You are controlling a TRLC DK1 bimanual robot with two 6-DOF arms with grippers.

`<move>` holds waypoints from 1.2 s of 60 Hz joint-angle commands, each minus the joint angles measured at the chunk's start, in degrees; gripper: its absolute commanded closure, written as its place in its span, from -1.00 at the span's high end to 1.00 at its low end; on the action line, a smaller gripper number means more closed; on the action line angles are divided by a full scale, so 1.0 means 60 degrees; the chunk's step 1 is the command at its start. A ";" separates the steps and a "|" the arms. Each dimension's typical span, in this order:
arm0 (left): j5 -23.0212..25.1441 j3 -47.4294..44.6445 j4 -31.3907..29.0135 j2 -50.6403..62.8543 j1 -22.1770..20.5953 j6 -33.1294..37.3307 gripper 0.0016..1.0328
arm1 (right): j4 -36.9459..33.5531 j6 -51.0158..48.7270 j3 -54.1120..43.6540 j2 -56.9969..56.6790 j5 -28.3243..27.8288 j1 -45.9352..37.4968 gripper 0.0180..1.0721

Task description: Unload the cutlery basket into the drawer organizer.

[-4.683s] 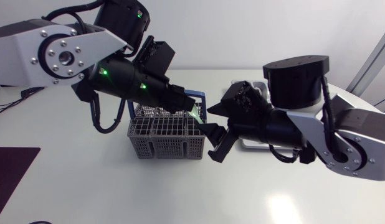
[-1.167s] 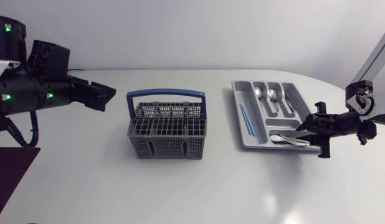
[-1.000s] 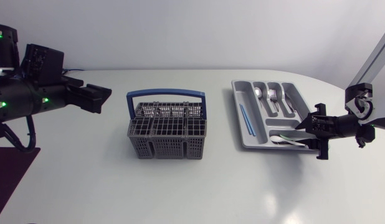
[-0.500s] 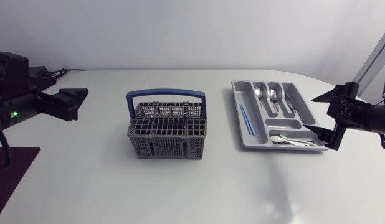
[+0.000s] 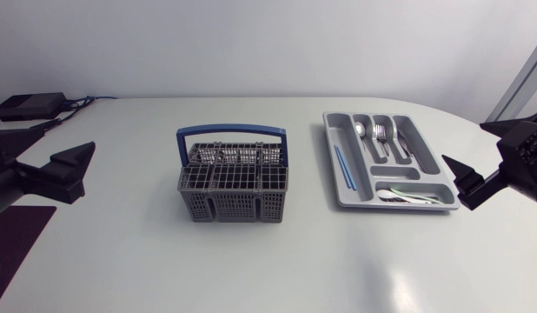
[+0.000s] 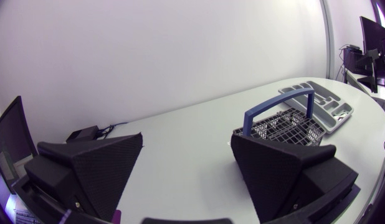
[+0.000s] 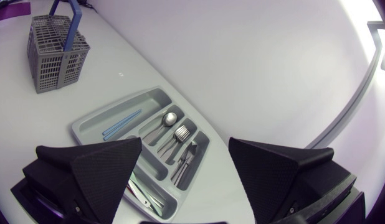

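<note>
Your left gripper (image 6: pixel 187 140) sits at the table's left edge with its fingers spread wide and nothing between them. It is well apart from the cutlery basket (image 5: pixel 232 183), which stands upright near the middle of the table. No cutlery shows above the basket's rim. You cannot tell from here whether anything lies low in its cells.

To the right lies the drawer organizer (image 5: pixel 332 165). It holds two blue sticks (image 5: pixel 341 165) in the long left compartment, a spoon (image 5: pixel 362 135) and forks (image 5: pixel 381 135) in the middle ones, and pale-handled pieces (image 5: pixel 407 195) in the crosswise front compartment. Your right gripper (image 5: pixel 464 143) hangs just beyond the organizer's right end, also released and empty.

By the look of it, the unloading is done or nearly done, and both arms are standing off. If you mean to go on, first check the basket's cells from above. Any further pick means bringing a gripper down into a narrow cell.

On the left, a dark mat (image 5: pixel 16 235) lies at the near corner and a small black box (image 5: pixel 29 106) with cables sits at the far corner, both off your path. The blue handle (image 5: pixel 231 132) arches over the basket's far side and is the one thing in your way. Come in from the near side, or a finger may catch it and drag the basket.
</note>
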 commanded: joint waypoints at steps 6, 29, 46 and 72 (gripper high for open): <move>0.0056 -0.0601 0.0142 -0.0620 0.0035 -0.0120 0.92 | 0.0371 0.1587 -0.0924 -0.1525 0.0429 0.0064 0.91; 0.0056 -0.1451 0.0142 -0.2026 0.0035 -0.0618 0.92 | 0.0196 0.3477 -0.2331 -0.5231 0.1293 0.0298 0.91; -0.0102 -0.2408 0.0600 -0.2833 0.0013 -0.1151 0.92 | -0.0029 0.4771 -0.3017 -0.6133 0.2112 0.1121 0.91; -0.0370 -0.3988 0.1355 -0.4131 -0.0026 -0.2008 0.92 | -0.0388 0.6851 -0.4111 -0.7419 0.3481 0.2522 0.91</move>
